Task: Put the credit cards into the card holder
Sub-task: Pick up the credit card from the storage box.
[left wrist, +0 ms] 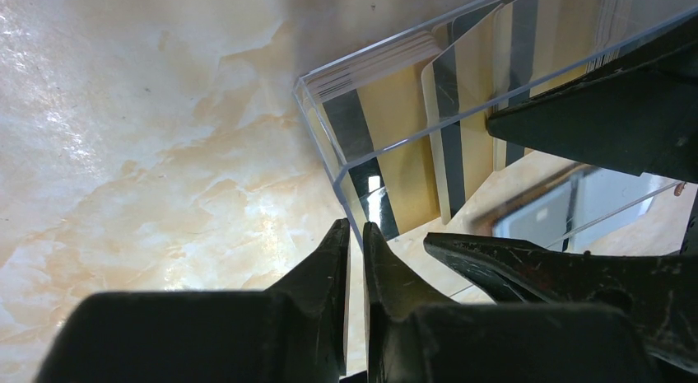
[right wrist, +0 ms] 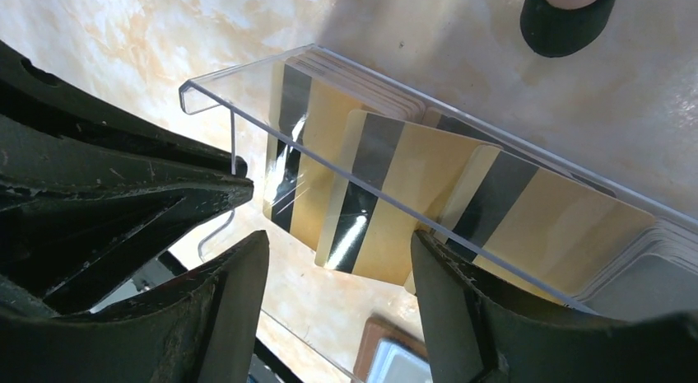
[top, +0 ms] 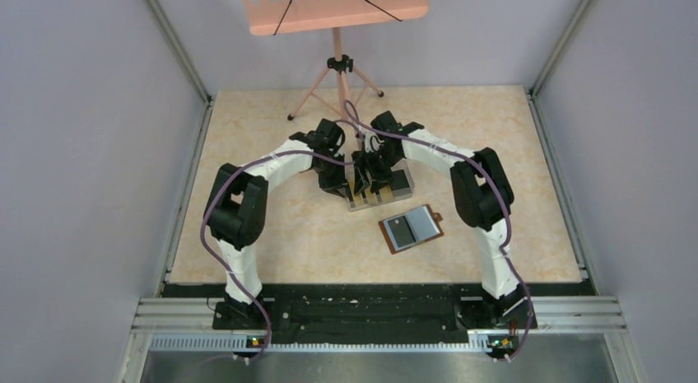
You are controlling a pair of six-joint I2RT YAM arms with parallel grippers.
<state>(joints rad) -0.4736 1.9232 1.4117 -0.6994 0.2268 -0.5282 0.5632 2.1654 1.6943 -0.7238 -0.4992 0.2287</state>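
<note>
Several tan-yellow credit cards (right wrist: 374, 198) with black stripes stand leaning inside a clear plastic box (top: 397, 185). In the left wrist view the same credit cards (left wrist: 403, 144) show through the clear box (left wrist: 329, 136). My left gripper (left wrist: 355, 231) is shut on the box's thin corner wall. My right gripper (right wrist: 339, 243) is open over the box with nothing between its fingers, and the cards lie just beyond its tips. The card holder (top: 411, 228) lies open on the table, near and right of the box, with a card in it. Both grippers (top: 366, 175) crowd over the box.
A tripod (top: 337, 78) with a pink board (top: 333, 8) stands at the back; one of its feet (right wrist: 568, 21) is just beyond the box. My right gripper's fingers (left wrist: 576, 268) are close beside my left gripper. Grey walls enclose the table (top: 272, 235).
</note>
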